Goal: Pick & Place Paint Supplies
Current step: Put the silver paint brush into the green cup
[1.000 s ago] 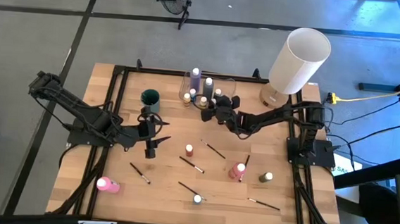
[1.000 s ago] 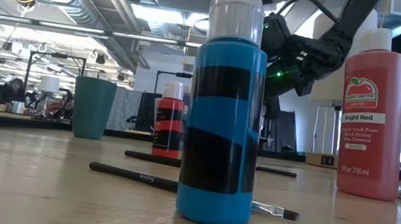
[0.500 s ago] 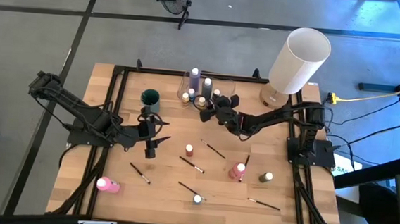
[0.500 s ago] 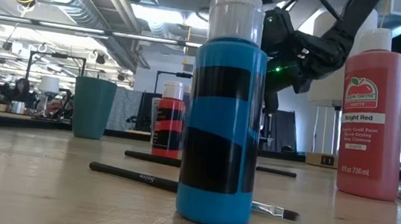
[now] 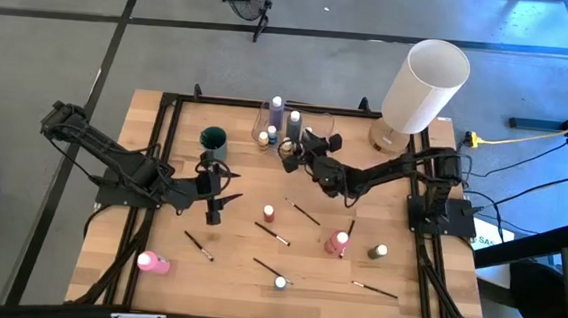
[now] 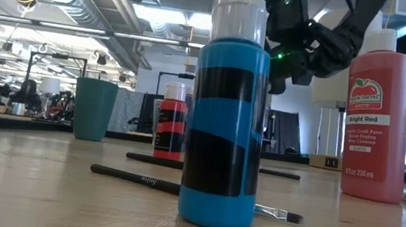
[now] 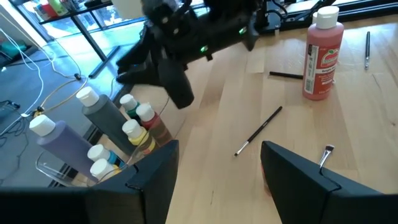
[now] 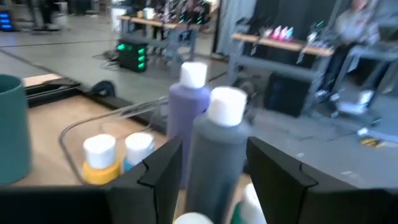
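Where the desk's [image 5: 107, 257] near edge runs, a blue bottle [image 6: 226, 116] stands over a paintbrush [image 6: 136, 178], a red bottle [image 6: 375, 120] beside. Mid-desk, the left pincer [image 5: 224, 190] waits open, empty. Toward the far edge, the right pincer [image 5: 295, 150] hovers open at the clear container [image 7: 93, 168] of bottles.

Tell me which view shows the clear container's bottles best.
Left wrist view: the clear container with its bottles is at the left side, caps distinct. Right wrist view is close, showing grey and lilac bottles. High view shows them small; low view barely shows them.
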Motion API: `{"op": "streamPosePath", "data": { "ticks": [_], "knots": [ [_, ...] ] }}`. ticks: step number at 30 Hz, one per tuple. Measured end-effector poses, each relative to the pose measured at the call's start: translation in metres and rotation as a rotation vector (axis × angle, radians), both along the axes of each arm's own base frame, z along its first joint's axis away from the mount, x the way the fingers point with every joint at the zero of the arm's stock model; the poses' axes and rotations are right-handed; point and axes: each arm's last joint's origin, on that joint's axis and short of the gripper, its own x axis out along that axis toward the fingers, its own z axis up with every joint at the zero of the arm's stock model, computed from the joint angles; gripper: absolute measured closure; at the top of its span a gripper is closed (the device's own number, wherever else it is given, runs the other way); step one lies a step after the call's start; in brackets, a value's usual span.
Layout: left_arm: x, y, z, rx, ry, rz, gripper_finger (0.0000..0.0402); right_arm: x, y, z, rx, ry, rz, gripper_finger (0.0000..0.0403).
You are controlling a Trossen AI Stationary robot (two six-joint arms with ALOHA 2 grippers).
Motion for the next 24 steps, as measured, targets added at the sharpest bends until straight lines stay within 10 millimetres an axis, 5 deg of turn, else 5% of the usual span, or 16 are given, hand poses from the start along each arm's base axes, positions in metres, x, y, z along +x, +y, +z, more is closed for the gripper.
{"op": "streamPosePath", "data": {
  "ticks": [14,24],
  "knots": [
    [0.0,0.0,0.0,0.01,0.005,-0.004,0.0178,-0.02,0.065,0.051,-0.244,0.166,-0.154,0.0222],
    [0.0,0.0,0.0,0.023,0.01,-0.01,0.0178,-0.05,0.105,0.108,-0.306,0.213,-0.023,0.0222]
  ]
}}
